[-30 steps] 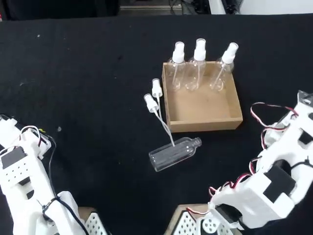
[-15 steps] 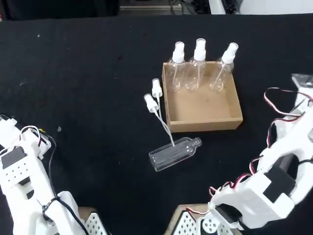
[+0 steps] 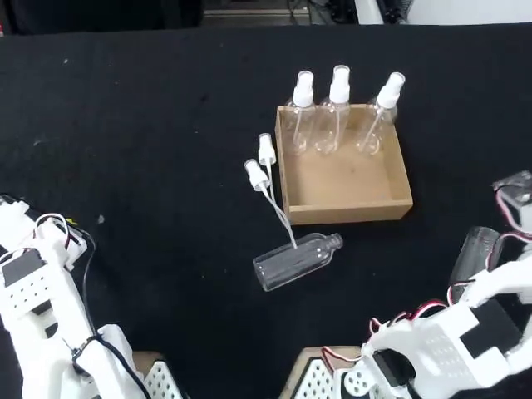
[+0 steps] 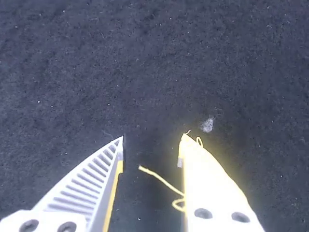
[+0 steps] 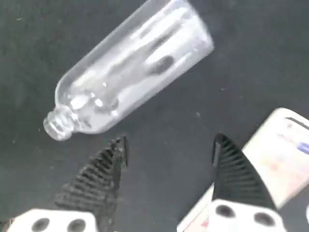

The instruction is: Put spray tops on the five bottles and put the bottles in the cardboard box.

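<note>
Cardboard box (image 3: pixel 349 214): right of centre on the counter (image 3: pixel 150 100), three capped bottles (image 3: pixel 337 112) upright along its far wall.
Right fingers (image 5: pixel 234 176): open beside an uncapped bottle (image 5: pixel 130 63) lying near the counter's right edge; a glancing close may roll it off.
Left fingers (image 4: pixel 91 186): open, empty, at the near-left corner.
Second bottle (image 3: pixel 295 260): uncapped, lying off the box's near-left corner.
Spray tops (image 3: pixel 266 150): two beside the box's left wall; thin tubes may snag.
</note>
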Controlling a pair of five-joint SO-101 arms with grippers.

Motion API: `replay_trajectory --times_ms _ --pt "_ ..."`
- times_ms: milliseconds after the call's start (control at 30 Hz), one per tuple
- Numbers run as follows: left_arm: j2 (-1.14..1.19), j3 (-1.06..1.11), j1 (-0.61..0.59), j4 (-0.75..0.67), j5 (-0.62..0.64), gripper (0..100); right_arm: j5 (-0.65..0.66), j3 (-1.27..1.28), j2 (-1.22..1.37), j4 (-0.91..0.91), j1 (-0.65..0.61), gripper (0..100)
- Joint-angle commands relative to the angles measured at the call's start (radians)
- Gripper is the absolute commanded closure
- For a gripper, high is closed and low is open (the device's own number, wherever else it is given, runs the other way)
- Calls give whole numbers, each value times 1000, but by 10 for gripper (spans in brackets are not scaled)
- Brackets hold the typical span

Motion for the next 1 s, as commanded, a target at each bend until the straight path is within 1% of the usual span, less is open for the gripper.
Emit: replay_trajectory --times_ms 0,67,133,200,267,333,400,467,567,633,767,833,967 --pt "-18 -33 7 -11 5 819 6 81 -5 -86 15 756" --pt "-18 -33 10 -11 5 819 -25 119 -12 -78 12 756" --pt "-18 -33 12 -11 8 819 -114 127 -28 -28 -17 756" --pt "-18 -35 13 -11 8 819 -249 127 -39 31 -54 756" --pt "-18 -35 13 -11 8 819 -414 128 -36 52 -107 756" --pt "-18 -35 13 -11 6 819 -597 143 -36 23 -158 755" --pt "-18 -35 12 -11 5 819 -746 163 -45 -23 -207 755" --pt "-18 -35 10 -11 5 819 -853 163 -47 -48 -247 755" --pt "-18 -35 8 -11 5 819 -959 145 -47 -41 -281 755" --pt "-18 -33 7 -11 5 819 -988 114 -47 -11 -285 755" --pt "-18 -33 7 -11 5 819 -957 10 -47 123 -278 755" --pt "-18 -35 7 -11 5 819 -895 -42 -47 198 -278 755" --pt "-18 -35 8 -11 5 819 -706 -142 -47 287 -287 753"
